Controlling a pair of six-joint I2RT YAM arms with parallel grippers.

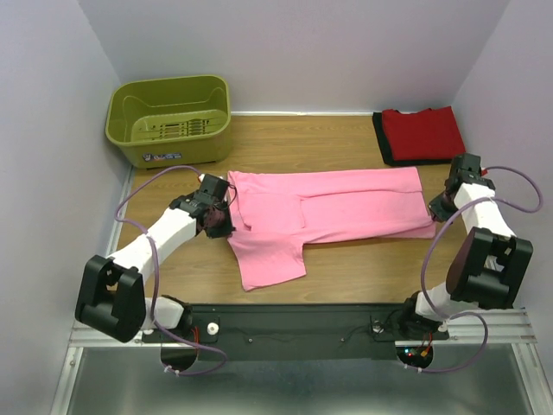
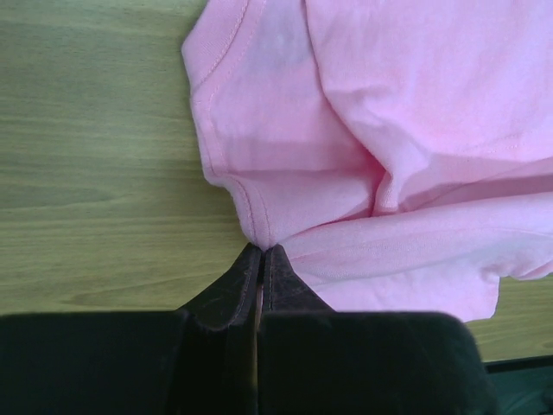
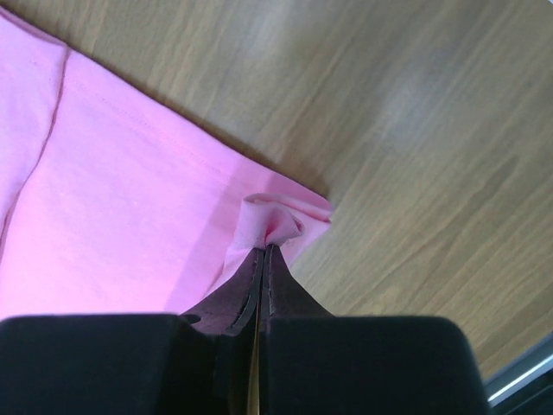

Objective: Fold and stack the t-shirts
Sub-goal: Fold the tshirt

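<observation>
The bright pink t-shirt (image 1: 328, 216) lies stretched left to right across the middle of the table, folded lengthwise, one sleeve hanging toward the near edge. My left gripper (image 1: 220, 223) is shut on its left end, pinching the cloth by the collar (image 2: 259, 233). My right gripper (image 1: 436, 210) is shut on the shirt's right hem corner (image 3: 272, 226). The red t-shirt (image 1: 423, 132) lies folded at the back right on top of a black one (image 1: 381, 138), which shows only as an edge.
An olive-green plastic basket (image 1: 169, 118) stands at the back left. White walls close in the back and both sides. The metal rail (image 1: 346, 324) with the arm bases runs along the near edge.
</observation>
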